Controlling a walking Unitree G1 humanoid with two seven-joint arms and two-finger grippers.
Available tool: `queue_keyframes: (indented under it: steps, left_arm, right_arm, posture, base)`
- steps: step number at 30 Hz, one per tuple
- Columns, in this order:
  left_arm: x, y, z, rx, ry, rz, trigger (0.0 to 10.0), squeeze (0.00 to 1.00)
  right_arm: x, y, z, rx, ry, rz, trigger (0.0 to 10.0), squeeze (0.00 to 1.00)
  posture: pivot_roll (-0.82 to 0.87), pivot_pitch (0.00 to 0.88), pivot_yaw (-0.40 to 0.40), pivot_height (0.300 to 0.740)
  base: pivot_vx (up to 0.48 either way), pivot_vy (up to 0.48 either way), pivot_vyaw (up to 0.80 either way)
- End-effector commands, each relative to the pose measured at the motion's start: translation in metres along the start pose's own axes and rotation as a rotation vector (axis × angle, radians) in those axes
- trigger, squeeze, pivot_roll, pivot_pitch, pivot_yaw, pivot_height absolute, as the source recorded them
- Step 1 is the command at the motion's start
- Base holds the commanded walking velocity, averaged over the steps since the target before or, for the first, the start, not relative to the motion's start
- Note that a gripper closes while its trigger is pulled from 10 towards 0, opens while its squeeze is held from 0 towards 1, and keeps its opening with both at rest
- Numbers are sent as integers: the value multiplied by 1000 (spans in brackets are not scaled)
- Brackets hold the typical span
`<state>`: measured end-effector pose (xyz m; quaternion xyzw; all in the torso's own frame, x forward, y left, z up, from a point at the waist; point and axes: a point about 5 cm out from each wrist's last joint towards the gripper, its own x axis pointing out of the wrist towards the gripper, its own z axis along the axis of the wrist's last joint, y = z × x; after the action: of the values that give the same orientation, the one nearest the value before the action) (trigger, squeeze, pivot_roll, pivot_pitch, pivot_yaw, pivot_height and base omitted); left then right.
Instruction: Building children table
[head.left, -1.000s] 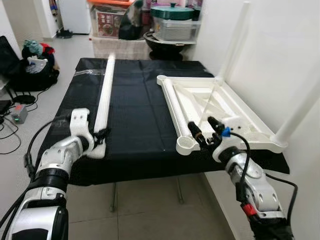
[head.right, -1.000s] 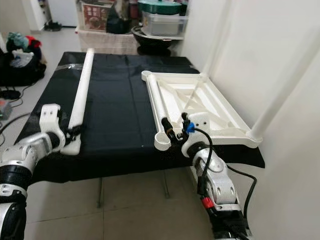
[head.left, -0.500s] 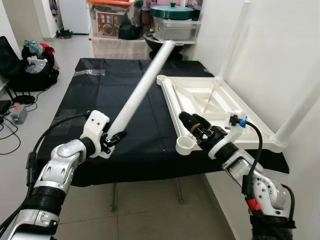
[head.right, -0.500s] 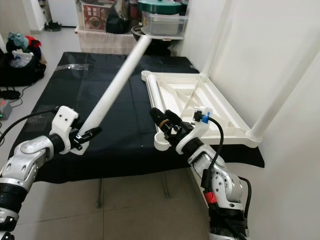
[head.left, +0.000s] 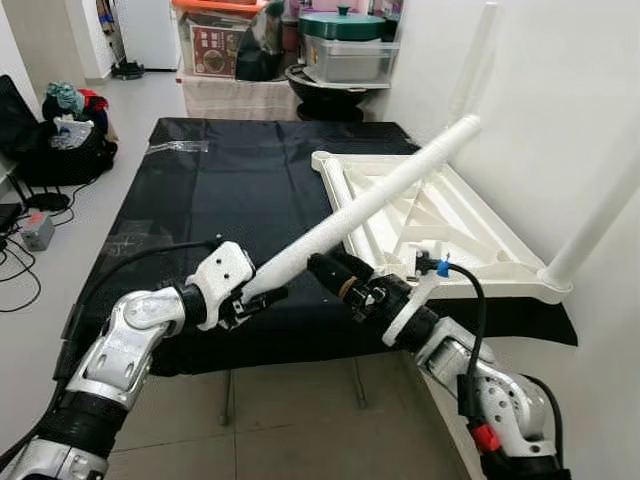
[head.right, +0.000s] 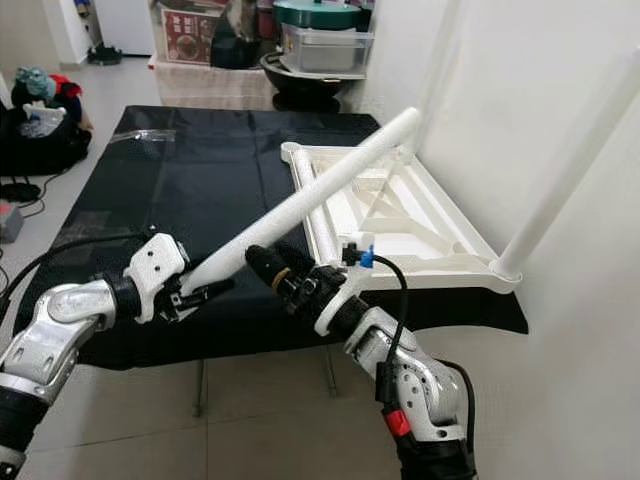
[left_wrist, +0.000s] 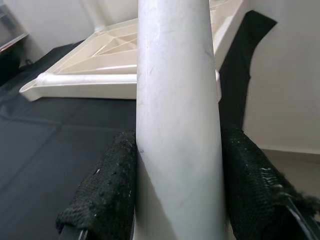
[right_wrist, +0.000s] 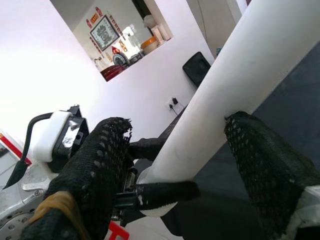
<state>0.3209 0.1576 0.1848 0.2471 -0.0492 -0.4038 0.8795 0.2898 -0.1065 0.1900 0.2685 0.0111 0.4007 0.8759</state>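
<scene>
1. So, the step in hand looks like fitting a leg: the left gripper (head.left: 252, 296) is pinching the near end of the loose white table leg (head.left: 365, 205) and holding it up off the black table cover (head.left: 230, 200), slanted so its far end hangs over the upturned white tabletop (head.left: 470, 245).

2. That tabletop lies upside down on the wall side of the cover. Two legs already stand up from its wall-side corners, so I'd guess roughly half the legs are on.

3. The right gripper (head.left: 330, 268) is right against the leg, just up from the left one. In the right wrist view its fingers (right_wrist: 262, 165) sit spread on either side of the tube and just one touches it, but I wouldn't call that a clamped grip yet.

4. The left wrist view shows both pads (left_wrist: 107, 182) pressed to the leg's sides, tabletop beyond.

5. Next move, as I read it: the right gripper has to close on the leg so both arms can tip it upright and steer its end into the open round socket at the tabletop's near corner. Hard part will be lining it up.

6. Compared with a second ago: the leg was lying flat on the cover, well away from the tabletop. Now it's lifted and swung across, and the right gripper has come off the tabletop's near corner to meet it.
</scene>
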Motion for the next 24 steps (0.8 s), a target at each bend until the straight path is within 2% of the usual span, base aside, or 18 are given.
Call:
queue_keyframes:
  steps: [1,6,11,13,18,20,24]
  left_arm:
    - [-1,-4,8,35,-29,-40,10000,0]
    - [-1,-7,11,46,-46,-51,10000,0]
    - [-1,-12,13,42,-65,-52,10000,0]
    - [0,-16,15,33,-81,-65,10000,0]
    - [1,-18,15,29,-87,-77,10000,0]
    - [6,-26,14,15,-93,-114,10000,0]
    - [7,-27,13,10,-95,-121,10000,0]
  right_arm:
    - [3,2,-4,24,12,-5,10000,0]
    - [6,1,-6,50,7,-25,10000,0]
    - [9,-6,-5,100,-45,-85,10000,0]
    - [12,-12,-5,152,-96,-141,10000,0]
    - [14,-13,-5,177,-119,-154,10000,0]
    - [24,-13,-1,242,-202,-189,10000,0]
    - [27,-13,-1,262,-217,-197,10000,0]
  posture:
    - [74,0,-81,740]
    - [75,0,-84,740]
    - [76,0,-87,740]
    - [76,0,-88,740]
    - [77,0,-88,740]
    - [73,0,-85,740]
    - [70,0,-84,740]
  base:
    - [0,0,0]
    - [0,0,0]
    - [0,0,0]
    - [0,0,0]
    - [0,0,0]
    - [0,0,0]
    - [0,0,0]
